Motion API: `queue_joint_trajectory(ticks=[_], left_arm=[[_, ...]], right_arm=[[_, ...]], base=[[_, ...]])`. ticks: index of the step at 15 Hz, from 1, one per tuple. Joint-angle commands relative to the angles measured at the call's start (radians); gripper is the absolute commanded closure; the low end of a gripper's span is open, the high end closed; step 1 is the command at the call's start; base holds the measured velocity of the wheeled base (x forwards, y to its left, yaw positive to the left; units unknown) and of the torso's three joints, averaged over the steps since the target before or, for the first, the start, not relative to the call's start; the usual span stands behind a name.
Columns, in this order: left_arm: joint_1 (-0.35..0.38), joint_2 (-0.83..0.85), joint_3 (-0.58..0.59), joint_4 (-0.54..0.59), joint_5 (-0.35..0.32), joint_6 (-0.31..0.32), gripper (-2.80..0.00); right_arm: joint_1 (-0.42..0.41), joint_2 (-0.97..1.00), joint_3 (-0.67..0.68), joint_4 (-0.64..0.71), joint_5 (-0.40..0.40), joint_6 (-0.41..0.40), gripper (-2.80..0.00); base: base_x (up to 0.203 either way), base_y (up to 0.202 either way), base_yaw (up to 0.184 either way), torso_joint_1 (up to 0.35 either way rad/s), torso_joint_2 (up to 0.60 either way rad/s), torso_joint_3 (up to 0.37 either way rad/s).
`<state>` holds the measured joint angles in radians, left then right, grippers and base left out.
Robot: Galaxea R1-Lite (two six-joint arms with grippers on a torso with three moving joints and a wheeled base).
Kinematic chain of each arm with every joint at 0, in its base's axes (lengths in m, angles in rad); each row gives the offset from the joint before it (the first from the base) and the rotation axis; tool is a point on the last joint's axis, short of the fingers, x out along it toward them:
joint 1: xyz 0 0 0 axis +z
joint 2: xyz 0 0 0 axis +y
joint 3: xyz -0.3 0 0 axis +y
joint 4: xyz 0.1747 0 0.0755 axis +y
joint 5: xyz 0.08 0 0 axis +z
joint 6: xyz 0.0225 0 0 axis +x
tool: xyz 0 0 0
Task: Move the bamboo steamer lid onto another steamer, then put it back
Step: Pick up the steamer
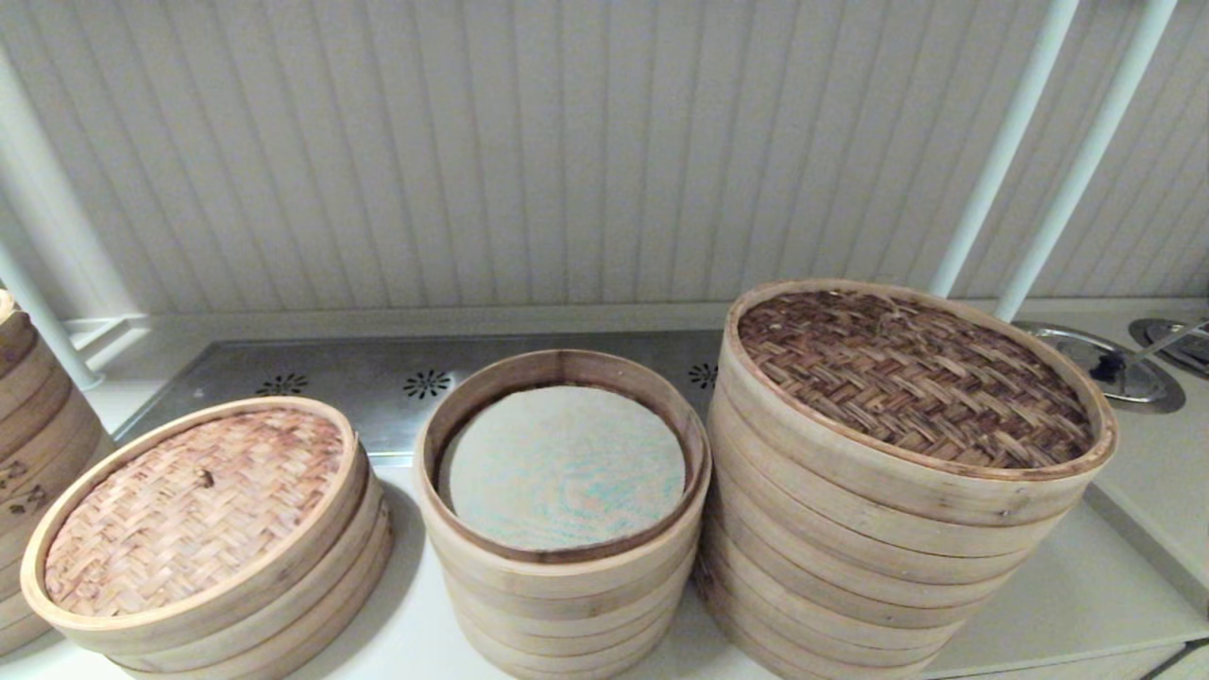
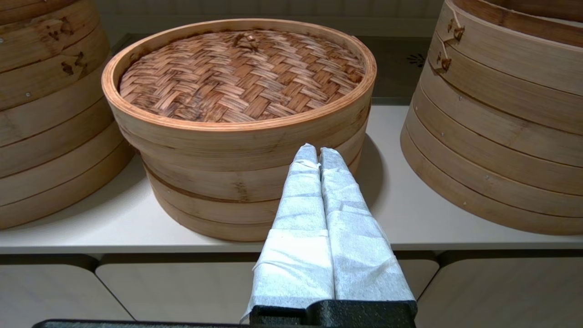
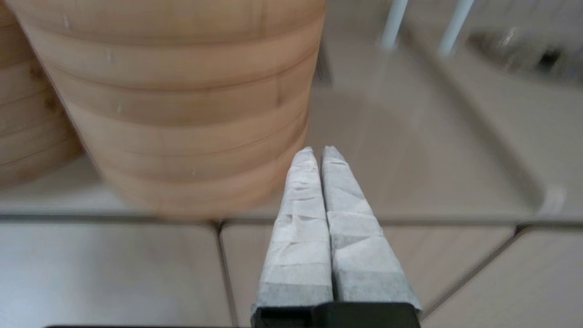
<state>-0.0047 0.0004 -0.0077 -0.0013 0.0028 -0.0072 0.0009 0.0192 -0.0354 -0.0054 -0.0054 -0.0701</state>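
The bamboo steamer lid (image 1: 911, 378), with its dark brown herringbone top and pale hoop, sits on the widest, tallest steamer stack (image 1: 850, 567) at the right; that stack's liner is hidden under it. Neither gripper shows in the head view. My left gripper (image 2: 318, 152) is shut and empty, low in front of the counter edge, facing the short steamer with the pinkish-tan knotted lid (image 2: 241, 73). My right gripper (image 3: 318, 152) is also shut and empty, off the counter's front edge beside the base of the wide stack (image 3: 182, 100).
A narrower open stack (image 1: 567, 576) with a bluish liner (image 1: 564, 467) stands in the middle, and the pinkish-tan lidded steamer (image 1: 194, 510) is left of it. Another stack (image 1: 28, 425) sits at the far left. White poles (image 1: 1001, 151) and metal dishes (image 1: 1115, 364) are at the back right.
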Motion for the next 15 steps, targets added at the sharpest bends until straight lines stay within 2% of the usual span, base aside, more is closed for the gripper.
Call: queue_joint_trajectory(ticks=[1,2,5,8,15], left_arm=[[0.0,0.001,0.0,0.0,0.0,0.0,0.0],[0.0,0.001,0.0,0.0,0.0,0.0,0.0],[0.0,0.0,0.0,0.0,0.0,0.0,0.0],[0.0,0.0,0.0,0.0,0.0,0.0,0.0],[0.0,0.0,0.0,0.0,0.0,0.0,0.0]], right_arm=[[0.001,-0.013,0.038,-0.006,0.01,-0.011,0.0],[0.002,-0.016,0.031,0.036,0.018,-0.013,0.0],[0.002,-0.015,0.039,0.009,0.022,-0.011,0.0],[0.0,-0.018,0.038,0.004,0.014,0.09,0.0],[0.001,-0.018,0.037,0.004,0.013,0.081,0.0]], base=[[0.0,0.0,0.0,0.0,0.0,0.0],[0.0,0.0,0.0,0.0,0.0,0.0],[0.0,0.0,0.0,0.0,0.0,0.0],[0.0,0.0,0.0,0.0,0.0,0.0],[0.0,0.0,0.0,0.0,0.0,0.0]])
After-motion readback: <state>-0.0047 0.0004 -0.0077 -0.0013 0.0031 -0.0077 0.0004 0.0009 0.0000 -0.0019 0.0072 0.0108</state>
